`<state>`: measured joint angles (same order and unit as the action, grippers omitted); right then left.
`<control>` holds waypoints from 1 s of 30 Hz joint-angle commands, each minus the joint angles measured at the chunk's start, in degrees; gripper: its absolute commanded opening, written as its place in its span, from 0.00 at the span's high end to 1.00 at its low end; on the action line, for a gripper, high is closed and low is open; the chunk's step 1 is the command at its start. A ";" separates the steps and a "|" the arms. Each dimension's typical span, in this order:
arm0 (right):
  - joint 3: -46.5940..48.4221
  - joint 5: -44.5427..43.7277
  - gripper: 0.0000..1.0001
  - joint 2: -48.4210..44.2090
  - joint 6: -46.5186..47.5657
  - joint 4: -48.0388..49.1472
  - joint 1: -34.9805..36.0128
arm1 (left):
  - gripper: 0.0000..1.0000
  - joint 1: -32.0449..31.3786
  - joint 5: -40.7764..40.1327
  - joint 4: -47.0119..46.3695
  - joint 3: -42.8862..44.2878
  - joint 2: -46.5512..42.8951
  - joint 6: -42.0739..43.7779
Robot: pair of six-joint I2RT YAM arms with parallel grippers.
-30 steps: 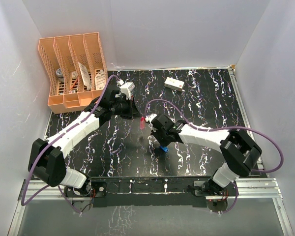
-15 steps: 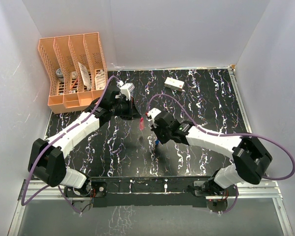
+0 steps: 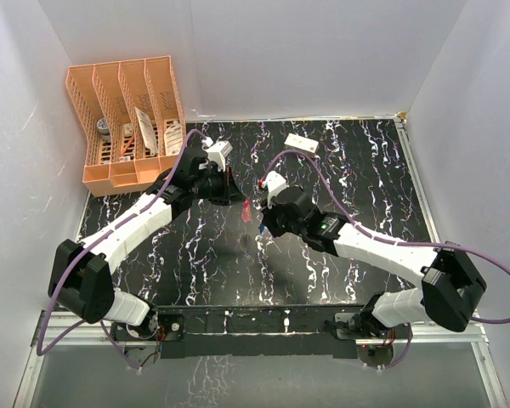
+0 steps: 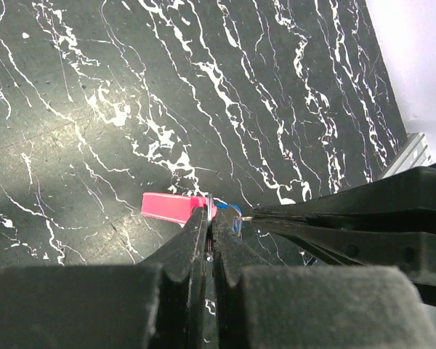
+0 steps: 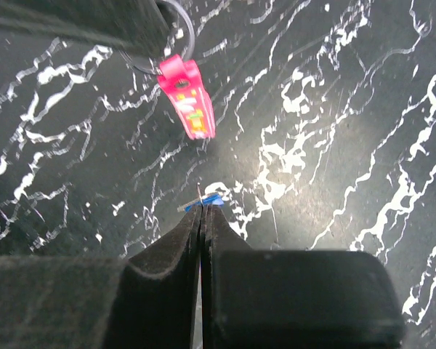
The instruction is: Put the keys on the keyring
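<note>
My left gripper (image 3: 240,198) is shut on a thin metal keyring (image 4: 211,204), held above the table. The pink key (image 3: 247,211) hangs from that ring; it also shows in the left wrist view (image 4: 171,207) and in the right wrist view (image 5: 190,99). My right gripper (image 3: 264,223) is shut on the blue-headed key (image 5: 210,203), pinched at the very fingertips. In the left wrist view the blue key (image 4: 233,216) sits right beside the ring, with the right fingers (image 4: 349,222) reaching in from the right. I cannot tell whether the blue key touches the ring.
A white rectangular box (image 3: 300,144) lies at the back of the black marbled table (image 3: 365,187). An orange file organizer (image 3: 127,119) stands at the back left. White walls close in three sides.
My right arm has lifted the blue key off the table area and carried it up and left, close to the keyring. The left gripper with ring and pink key has hardly moved.
</note>
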<state>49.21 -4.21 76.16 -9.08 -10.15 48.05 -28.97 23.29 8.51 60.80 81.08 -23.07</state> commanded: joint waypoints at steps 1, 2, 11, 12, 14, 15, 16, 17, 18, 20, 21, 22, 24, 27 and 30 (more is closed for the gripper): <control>0.78 -0.61 1.00 -2.05 -1.53 8.67 0.29 | 1.00 0.33 0.19 -1.38 -0.75 -2.46 -1.09; 1.32 -0.61 1.00 -1.73 -1.61 8.69 0.29 | 1.00 0.33 0.07 -1.39 -0.81 -2.42 -1.10; 5.17 1.51 1.00 0.43 -5.37 10.21 0.29 | 1.00 0.24 -1.29 -0.80 -0.59 -2.42 -1.01; 5.33 1.65 1.00 0.52 -5.84 10.43 0.29 | 1.00 0.28 -1.63 -0.78 -0.58 -2.42 -1.01; 5.88 2.03 1.00 0.77 -6.72 11.06 0.29 | 1.00 0.23 -2.56 -0.89 -0.80 -3.94 -1.14; 6.16 2.19 1.00 0.91 -7.13 11.18 0.27 | 1.00 0.18 -2.90 -0.99 -0.89 -4.19 -1.23; 6.52 2.32 1.00 1.11 -7.44 11.20 0.28 | 1.00 0.15 -3.17 -1.29 -1.12 -4.37 -1.38; 6.78 2.32 1.00 1.24 -7.69 11.33 0.29 | 1.00 0.08 -3.69 -1.73 -1.45 -4.69 -1.61; 6.97 2.29 1.00 1.35 -7.97 11.50 0.29 | 1.00 0.01 -4.37 -2.08 -1.90 -5.11 -1.88; 7.56 2.20 1.00 1.59 -8.29 11.56 0.20 | 1.00 -0.18 -6.05 -2.67 -2.50 -5.77 -2.34; 7.83 2.28 1.00 1.74 -8.36 11.56 0.20 | 1.00 -0.33 -7.10 -2.97 -2.78 -6.13 -2.61; 8.09 2.30 1.00 1.93 -8.60 11.56 0.20 | 1.00 -0.48 -7.98 -3.36 -3.04 -6.44 -2.93; 8.56 2.46 1.00 2.26 -8.86 11.56 0.20 | 1.00 -0.76 -9.87 -4.23 -3.51 -6.94 -3.63; 8.97 2.62 1.00 2.58 -9.54 11.84 0.20 | 1.00 -1.77 -12.80 -5.27 -3.83 -7.24 -4.66; 9.30 2.97 1.00 2.88 -10.25 12.17 0.11 | 1.00 -3.20 -16.28 -5.16 -3.35 -6.82 -4.92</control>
<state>55.22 -1.54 79.09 -17.82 -2.00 48.05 -30.39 12.32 4.73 57.17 76.20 -26.68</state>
